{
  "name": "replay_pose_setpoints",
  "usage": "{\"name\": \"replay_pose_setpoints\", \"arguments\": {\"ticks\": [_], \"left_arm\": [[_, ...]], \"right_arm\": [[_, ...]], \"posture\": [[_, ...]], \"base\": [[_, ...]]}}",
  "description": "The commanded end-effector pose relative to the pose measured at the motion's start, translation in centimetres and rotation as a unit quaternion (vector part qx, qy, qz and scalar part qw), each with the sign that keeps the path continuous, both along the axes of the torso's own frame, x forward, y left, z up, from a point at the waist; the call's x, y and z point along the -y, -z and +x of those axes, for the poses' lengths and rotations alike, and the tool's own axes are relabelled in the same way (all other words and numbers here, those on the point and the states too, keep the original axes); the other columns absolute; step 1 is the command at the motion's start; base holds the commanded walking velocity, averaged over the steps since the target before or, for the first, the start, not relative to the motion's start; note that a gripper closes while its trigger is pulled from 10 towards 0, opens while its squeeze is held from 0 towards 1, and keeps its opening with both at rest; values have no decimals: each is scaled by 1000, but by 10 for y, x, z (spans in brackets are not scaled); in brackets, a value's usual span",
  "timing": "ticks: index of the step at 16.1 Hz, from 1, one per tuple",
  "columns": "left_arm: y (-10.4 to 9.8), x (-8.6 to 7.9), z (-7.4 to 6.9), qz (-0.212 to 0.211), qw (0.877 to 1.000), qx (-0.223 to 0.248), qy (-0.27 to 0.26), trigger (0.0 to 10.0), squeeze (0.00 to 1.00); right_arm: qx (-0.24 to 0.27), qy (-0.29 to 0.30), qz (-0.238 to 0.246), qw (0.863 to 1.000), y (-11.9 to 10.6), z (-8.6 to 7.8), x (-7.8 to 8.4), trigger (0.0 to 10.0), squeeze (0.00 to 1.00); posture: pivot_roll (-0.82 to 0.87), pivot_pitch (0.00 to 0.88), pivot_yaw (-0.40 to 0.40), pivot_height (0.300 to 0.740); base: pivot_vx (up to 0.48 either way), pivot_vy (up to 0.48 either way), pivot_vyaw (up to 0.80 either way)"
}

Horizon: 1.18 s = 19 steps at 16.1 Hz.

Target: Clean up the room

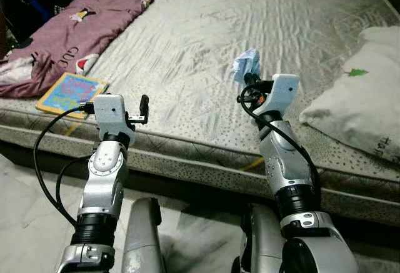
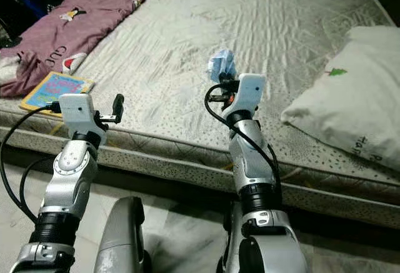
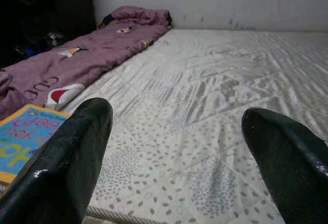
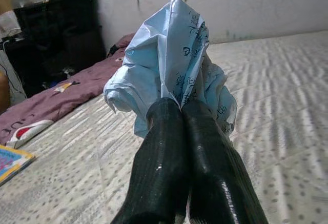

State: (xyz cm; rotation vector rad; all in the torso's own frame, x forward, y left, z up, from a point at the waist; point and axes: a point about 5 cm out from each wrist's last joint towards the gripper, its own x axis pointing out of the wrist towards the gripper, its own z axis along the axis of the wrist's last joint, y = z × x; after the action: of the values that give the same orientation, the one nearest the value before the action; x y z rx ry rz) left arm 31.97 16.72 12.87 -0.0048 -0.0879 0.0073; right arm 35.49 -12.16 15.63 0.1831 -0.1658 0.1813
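Head views: the right pincer is raised above the bed, clenched on a crumpled light-blue wrapper, while the left pincer is held over the mattress edge near a colourful book beside a purple blanket; a white pillow lies to the right. Left wrist view: fingers spread wide apart, released. Right wrist view: fingers pressed together, grasping the wrapper clear of the mattress.

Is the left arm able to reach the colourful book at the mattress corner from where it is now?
Probably yes. The left gripper hovers over the mattress edge, jaws open and holding nothing, and the book lies flat just to its left with nothing between them.
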Motion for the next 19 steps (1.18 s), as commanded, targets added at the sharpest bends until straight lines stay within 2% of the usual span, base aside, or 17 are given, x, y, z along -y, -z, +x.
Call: {"name": "replay_pose_setpoints", "arguments": {"ticks": [1,4,7,8,11,16,17,19], "left_arm": [[-3,-3,0,2,1000,10,-7,10000,0],[0,1,0,-1,1000,8,-4,10000,0],[7,3,-10,-9,1000,-2,-9,10000,0],[15,0,-17,-9,1000,-12,-21,10000,0],[22,4,-26,-13,1000,-23,-16,10000,0],[25,16,-33,-16,999,-37,8,10000,0],[24,16,-33,-14,999,-36,9,10000,0],[19,4,-27,-6,999,-29,-11,10000,0]], "right_arm": [[-4,8,-5,1000,-2,3,1,10000,0],[-7,33,-16,999,-1,2,10,10000,0],[-26,31,-31,999,11,-8,18,10000,0],[-49,28,-54,997,24,-15,18,10000,0],[-58,16,-78,995,35,-28,11,10000,0],[-58,43,-56,996,29,-27,5,10000,0],[-62,44,-55,996,30,-26,4,10000,0],[-66,36,-55,996,32,-29,1,10000,0]], "posture": [[76,0,24,617],[63,0,18,651],[65,0,-5,689],[67,0,-17,689],[64,0,-27,689],[69,0,-5,703],[73,0,-6,713],[77,0,-13,738]], "base": [[0,0,0],[0,0,0],[0,0,0],[0,0,0],[0,0,0],[0,0,0],[0,0,0],[0,0,0]]}}
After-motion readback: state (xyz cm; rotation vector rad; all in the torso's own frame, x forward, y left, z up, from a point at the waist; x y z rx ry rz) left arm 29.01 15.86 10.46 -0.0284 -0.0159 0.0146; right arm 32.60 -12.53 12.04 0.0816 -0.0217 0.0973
